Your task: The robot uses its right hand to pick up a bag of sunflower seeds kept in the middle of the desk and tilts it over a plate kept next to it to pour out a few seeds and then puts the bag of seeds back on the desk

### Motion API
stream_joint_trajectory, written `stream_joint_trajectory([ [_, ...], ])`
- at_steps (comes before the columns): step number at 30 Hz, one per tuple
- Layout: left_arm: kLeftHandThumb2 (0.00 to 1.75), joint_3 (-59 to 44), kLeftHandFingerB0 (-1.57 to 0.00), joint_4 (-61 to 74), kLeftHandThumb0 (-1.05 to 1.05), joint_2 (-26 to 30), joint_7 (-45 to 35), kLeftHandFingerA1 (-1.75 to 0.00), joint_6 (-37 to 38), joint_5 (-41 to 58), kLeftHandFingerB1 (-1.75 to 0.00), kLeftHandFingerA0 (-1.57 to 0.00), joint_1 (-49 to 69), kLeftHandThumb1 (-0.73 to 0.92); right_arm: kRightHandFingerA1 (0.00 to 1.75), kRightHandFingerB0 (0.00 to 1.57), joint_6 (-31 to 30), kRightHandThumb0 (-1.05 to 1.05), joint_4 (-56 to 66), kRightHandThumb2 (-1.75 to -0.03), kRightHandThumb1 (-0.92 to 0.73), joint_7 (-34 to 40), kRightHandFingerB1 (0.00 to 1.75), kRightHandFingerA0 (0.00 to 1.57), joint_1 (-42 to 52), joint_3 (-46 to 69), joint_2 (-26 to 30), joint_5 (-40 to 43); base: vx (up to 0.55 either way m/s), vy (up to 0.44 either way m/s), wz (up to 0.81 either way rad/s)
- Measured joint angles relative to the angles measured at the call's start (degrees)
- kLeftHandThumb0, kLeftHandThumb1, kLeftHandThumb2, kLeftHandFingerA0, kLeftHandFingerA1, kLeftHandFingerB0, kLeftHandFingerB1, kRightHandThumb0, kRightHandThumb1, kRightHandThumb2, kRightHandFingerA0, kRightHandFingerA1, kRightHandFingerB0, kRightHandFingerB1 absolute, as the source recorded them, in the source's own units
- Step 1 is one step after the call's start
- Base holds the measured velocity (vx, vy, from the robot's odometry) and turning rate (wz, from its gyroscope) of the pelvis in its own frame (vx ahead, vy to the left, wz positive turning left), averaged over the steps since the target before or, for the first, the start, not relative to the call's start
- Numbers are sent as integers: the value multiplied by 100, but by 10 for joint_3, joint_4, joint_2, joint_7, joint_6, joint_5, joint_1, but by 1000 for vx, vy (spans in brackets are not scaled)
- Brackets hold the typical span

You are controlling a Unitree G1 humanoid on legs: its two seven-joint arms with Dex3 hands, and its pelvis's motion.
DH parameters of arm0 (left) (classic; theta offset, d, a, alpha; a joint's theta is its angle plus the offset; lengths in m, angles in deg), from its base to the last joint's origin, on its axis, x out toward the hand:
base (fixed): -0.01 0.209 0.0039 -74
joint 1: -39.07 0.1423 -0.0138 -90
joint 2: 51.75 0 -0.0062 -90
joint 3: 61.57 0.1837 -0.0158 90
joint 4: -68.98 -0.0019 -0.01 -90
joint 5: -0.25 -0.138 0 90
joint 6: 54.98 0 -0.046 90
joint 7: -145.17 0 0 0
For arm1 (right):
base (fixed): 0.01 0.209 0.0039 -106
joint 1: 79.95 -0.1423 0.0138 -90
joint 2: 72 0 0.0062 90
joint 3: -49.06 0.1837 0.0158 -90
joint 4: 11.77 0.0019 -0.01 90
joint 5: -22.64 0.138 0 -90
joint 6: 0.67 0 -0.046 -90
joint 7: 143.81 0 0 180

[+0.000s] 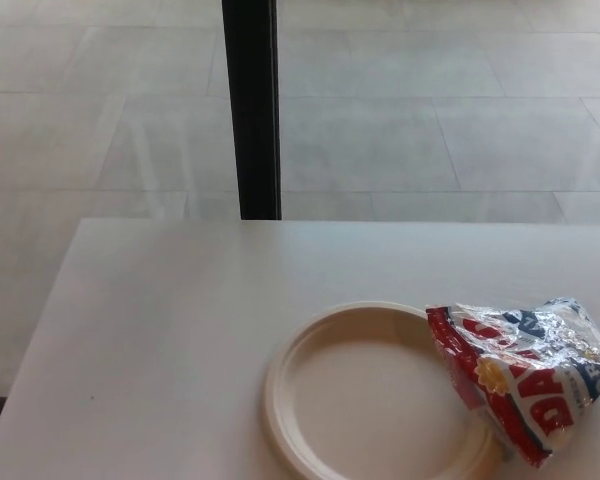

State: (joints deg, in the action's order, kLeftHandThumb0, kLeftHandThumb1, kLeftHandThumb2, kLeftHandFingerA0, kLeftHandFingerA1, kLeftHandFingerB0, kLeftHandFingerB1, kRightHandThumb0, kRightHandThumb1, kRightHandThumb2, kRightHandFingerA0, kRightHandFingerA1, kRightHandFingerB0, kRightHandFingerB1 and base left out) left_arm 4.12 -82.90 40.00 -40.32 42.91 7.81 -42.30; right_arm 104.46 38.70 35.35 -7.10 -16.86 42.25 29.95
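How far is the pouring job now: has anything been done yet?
Nothing looks done. The plate shows no seeds, and the seed bag lies at its right rim. Neither hand is in view, so nothing is in progress. Picking up, pouring and putting back all remain.

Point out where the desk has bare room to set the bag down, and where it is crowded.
Free: the desk left of the plate, and the strip between the plate and the far edge. Crowded: the near right corner, where the bag overlaps the plate's right rim. No hand shows.
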Motion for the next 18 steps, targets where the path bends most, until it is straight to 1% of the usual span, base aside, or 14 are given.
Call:
stream_joint_trajectory([
  [1,86,0,-5,-1,-44,0,0,-72,0,0,-53,-24,-1,47,7,0,0,-91,19,-92,-53,-3,0,0,-7,-18,4,-8,0,0,0],
  [2,99,0,-5,-2,-35,0,0,-64,0,0,-54,-21,-2,43,6,0,1,-87,36,-87,-50,-7,0,0,-14,-36,7,-16,0,0,0],
  [3,99,0,-5,-1,-35,0,0,-64,0,1,-54,-21,-2,43,6,0,4,-87,49,-87,-50,-9,0,0,-22,-53,8,-25,0,0,0],
  [4,100,0,-10,0,-34,0,0,-67,0,1,-56,-26,-2,44,2,0,8,-91,56,-87,-53,-10,2,0,-31,-72,8,-33,0,0,0],
  [6,100,4,-12,1,-33,0,1,-67,0,0,-57,-28,-2,46,3,0,14,-89,66,-86,-52,-15,5,0,-40,-103,8,-48,0,0,0],
  [7,93,8,-11,3,-27,0,1,-72,0,-1,-55,-34,-1,52,4,0,18,-88,68,-85,-52,-17,6,0,-44,-119,8,-55,0,0,0],
  [9,92,13,-10,9,-31,0,1,-73,0,-1,-55,-34,2,52,4,0,23,-89,68,-85,-52,-20,5,0,-49,-146,8,-70,0,0,0],
  [10,91,15,-10,11,-31,0,1,-71,0,-2,-55,-32,4,52,0,0,24,-84,68,-79,-46,-20,3,0,-51,-157,8,-77,0,0,0],
  [11,89,17,-15,13,-31,0,1,-72,0,-3,-56,-36,6,51,3,0,26,-82,68,-81,-49,-21,2,0,-53,-172,8,-86,0,0,0],
  [12,89,20,-15,13,-31,0,2,-72,0,-4,-56,-36,8,51,3,0,26,-82,68,-81,-49,-22,2,0,-55,-184,8,-94,0,0,0],
  [13,86,23,-14,12,-35,0,3,-71,0,-5,-56,-31,9,52,3,0,27,-81,66,-81,-48,-22,3,0,-58,-194,8,-101,0,0,0],
  [15,89,27,-13,13,-32,0,5,-72,0,-6,-57,-33,12,51,5,0,29,-78,60,-79,-46,-23,4,0,-65,-217,9,-118,0,0,0],
  [16,100,28,-15,15,-40,0,6,-66,0,-6,-58,-26,14,44,1,0,30,-77,58,-75,-44,-23,2,0,-67,-225,10,-124,0,0,0],
  [18,100,31,-16,19,-37,0,8,-67,0,-6,-58,-28,18,45,0,2,32,-71,49,-69,-39,-23,2,0,-76,-246,10,-143,0,0,0],
])
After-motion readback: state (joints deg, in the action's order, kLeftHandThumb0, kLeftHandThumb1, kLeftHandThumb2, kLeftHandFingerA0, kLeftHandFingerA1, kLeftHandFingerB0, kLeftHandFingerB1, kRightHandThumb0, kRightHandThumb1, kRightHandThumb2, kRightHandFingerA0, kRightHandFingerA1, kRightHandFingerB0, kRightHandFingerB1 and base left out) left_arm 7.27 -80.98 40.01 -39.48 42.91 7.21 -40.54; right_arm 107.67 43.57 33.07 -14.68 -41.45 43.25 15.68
